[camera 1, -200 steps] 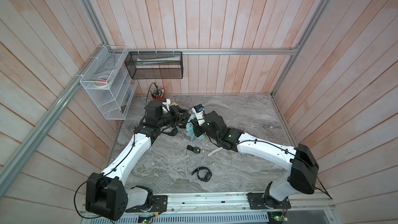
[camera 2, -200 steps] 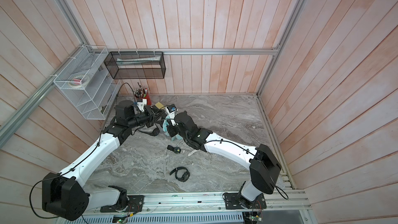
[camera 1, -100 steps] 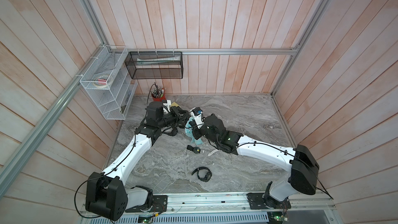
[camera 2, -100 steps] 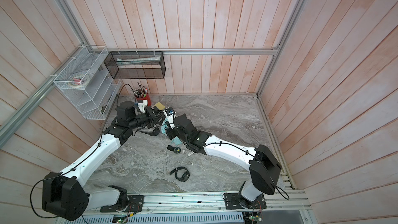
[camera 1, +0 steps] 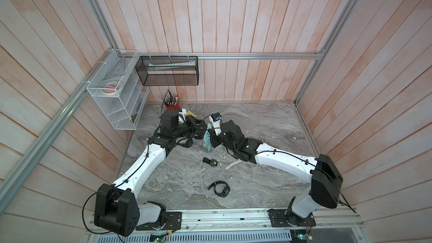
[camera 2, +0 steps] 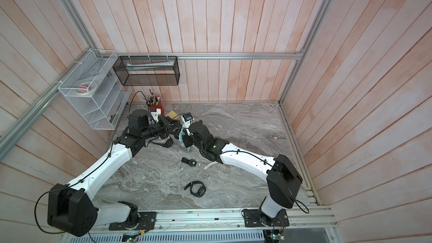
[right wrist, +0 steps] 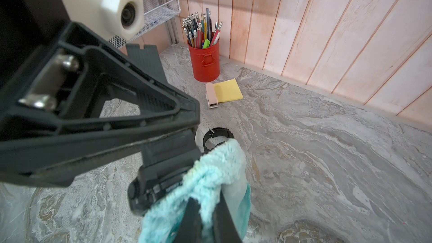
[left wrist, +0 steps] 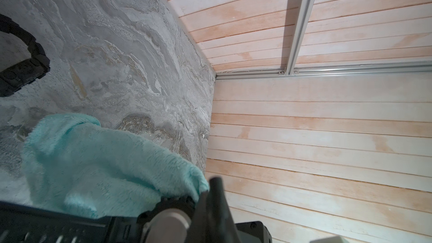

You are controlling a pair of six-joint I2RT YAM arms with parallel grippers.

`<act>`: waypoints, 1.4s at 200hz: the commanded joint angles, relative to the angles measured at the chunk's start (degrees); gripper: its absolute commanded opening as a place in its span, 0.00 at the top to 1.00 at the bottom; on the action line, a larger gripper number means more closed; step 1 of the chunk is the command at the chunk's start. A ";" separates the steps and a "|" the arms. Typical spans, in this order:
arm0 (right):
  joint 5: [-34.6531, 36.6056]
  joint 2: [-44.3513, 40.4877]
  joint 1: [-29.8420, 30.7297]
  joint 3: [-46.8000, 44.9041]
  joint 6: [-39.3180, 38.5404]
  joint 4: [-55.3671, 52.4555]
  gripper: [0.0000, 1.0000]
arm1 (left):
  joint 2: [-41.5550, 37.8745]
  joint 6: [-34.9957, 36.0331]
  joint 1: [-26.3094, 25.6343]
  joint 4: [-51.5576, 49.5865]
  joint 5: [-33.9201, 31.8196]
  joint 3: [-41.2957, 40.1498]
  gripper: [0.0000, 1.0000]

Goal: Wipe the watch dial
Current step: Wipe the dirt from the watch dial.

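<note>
Right wrist view: the right fingers (right wrist: pixel 192 220) are closed on a teal cloth (right wrist: pixel 210 178), which bunches out of the pinch and hangs down on both sides of them. Just past their tips the cloth presses on a black watch (right wrist: pixel 161 183). The left fingers (right wrist: pixel 93 141) are clamped shut on that watch from the opposite side, and its buckle loop sticks out just beyond the cloth. The dial lies under the cloth and is hidden. Farther out past both pairs of fingers, on the counter (right wrist: pixel 327 136), stand a red cup (right wrist: pixel 205 64) of pencils and, just beside each other, yellow notes (right wrist: pixel 228 90) and a small stapler (right wrist: pixel 211 98). In the left wrist view the cloth (left wrist: pixel 93 164) hangs right in front of the left fingers, up against the watch. In both top views the two pairs of fingers meet tip to tip, raised above the counter, with the cloth (camera 1: pixel 207 140) between them. Back from the fingers toward the arm bases, a second watch (camera 1: pixel 219 188), a small round dial piece (camera 1: pixel 211 162) and a white strap (camera 1: pixel 233 165) lie on the counter, apart from one another.
</note>
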 commanded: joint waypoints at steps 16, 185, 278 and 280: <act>-6.97 -0.34 0.92 -0.99 -4.81 1.33 1.00 | 1.18 -0.27 -1.05 0.84 5.11 4.48 1.00; 2.22 -0.31 -3.38 0.64 -0.30 4.37 1.00 | 0.14 -2.12 -1.66 3.21 6.33 0.44 1.00; -9.44 1.05 1.18 0.35 -8.64 2.48 1.00 | 3.03 -2.24 -1.48 3.08 6.64 5.89 1.00; -9.73 1.10 1.32 0.48 -8.88 2.46 1.00 | 3.06 -2.30 -1.48 3.16 6.68 5.78 1.00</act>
